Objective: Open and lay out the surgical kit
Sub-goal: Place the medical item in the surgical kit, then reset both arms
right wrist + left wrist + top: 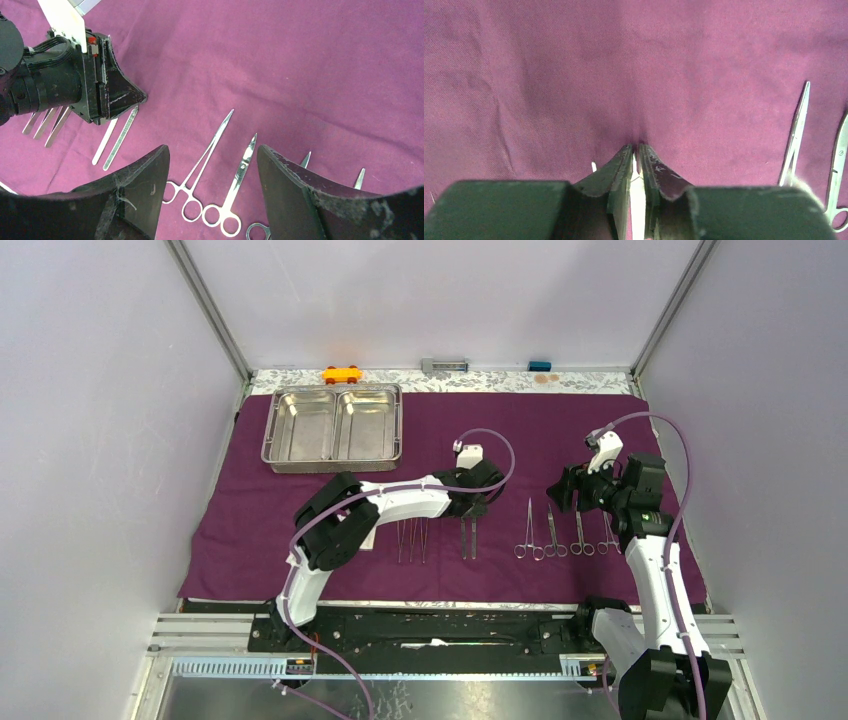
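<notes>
We see the purple cloth wrap (560, 440) spread flat over the tabletop (580, 382). The steel tray (336, 428) sits on the cloth's far left corner, both compartments bare. A small orange toy car (341, 373) is just beyond it. Near the cloth's front edge lie a group of tweezers (411, 540) and, to their right, two scalpel handles. Further right is a row of ring-handled forceps (565, 538). The left arm (400, 502) reaches down to the far end of one of the scalpel handles. Its jaws are drawn to a narrow slit with the steel showing between, and we cannot tell whether they pinch it. The right arm (655, 560) hangs above the forceps, its jaws spread wide and empty.
</notes>
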`<state>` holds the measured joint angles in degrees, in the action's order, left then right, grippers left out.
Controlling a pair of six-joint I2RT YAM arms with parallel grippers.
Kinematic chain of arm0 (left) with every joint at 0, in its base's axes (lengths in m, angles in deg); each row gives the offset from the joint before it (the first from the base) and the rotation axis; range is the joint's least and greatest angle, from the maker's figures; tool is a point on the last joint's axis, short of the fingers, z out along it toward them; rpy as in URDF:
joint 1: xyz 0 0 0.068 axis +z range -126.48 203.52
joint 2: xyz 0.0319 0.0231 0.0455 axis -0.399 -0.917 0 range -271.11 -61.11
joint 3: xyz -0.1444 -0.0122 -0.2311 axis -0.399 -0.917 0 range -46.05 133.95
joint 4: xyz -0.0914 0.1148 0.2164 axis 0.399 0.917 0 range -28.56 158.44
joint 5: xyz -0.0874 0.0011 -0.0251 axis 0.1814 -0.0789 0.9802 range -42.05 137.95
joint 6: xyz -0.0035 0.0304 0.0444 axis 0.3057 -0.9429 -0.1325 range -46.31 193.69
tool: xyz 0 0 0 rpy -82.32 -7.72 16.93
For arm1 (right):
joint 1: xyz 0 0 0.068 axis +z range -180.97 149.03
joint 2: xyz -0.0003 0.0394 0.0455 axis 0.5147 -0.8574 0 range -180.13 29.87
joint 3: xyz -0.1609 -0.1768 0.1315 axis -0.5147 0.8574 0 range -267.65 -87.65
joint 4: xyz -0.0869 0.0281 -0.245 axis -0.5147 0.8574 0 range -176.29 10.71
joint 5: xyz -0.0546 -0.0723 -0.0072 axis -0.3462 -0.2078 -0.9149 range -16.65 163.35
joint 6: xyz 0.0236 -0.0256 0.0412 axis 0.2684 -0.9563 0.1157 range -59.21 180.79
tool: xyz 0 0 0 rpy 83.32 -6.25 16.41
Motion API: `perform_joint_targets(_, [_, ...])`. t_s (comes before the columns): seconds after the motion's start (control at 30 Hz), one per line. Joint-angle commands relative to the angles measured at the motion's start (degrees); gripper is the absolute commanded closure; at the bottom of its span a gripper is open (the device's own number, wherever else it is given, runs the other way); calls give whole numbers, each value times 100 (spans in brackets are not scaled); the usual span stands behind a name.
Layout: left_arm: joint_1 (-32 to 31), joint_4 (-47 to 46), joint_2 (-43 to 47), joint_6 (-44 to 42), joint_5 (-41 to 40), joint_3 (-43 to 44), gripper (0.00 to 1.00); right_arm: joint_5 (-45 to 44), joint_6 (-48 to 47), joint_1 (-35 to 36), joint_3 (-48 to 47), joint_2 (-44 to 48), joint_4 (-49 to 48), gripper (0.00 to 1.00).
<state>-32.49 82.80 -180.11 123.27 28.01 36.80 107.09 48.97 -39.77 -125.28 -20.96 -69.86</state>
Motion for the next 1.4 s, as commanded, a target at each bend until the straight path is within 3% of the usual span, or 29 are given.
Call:
perform_joint_targets(0.0, [20,-144,350,-97,-182,-71,80,116,-50,-34,4,54,-125,28])
perform_joint_targets(0.17, [20,-285,692,-470,-360,-55,66,87,-64,-34,-44,76,-126,27])
perform_joint_targets(0.37, [11,-611,1202,-1348,-1130,-39,27,105,-85,-34,-217,75,-153,14])
perform_joint_targets(0.57, [42,-1687,1958,-2709,-2259,-422,2,155,-134,-34,-572,-234,-151,1])
perform_joint_targets(0.7, [188,-3085,2682,-3993,-2601,-1156,1,104,-157,-28,-826,-449,-176,0])
perform_joint_targets(0.83, [596,-4408,3640,-5359,-2416,-2093,1,94,-157,-26,-1058,-542,-202,0])
perform_joint_targets(1.1, [2753,-3318,5508,-5122,-72,-2881,1,582,-149,-26,-994,-493,-658,0])
perform_joint_targets(1.37, [3588,-2599,6740,-5275,802,-3521,1,676,56,-26,-1180,-634,-816,0])
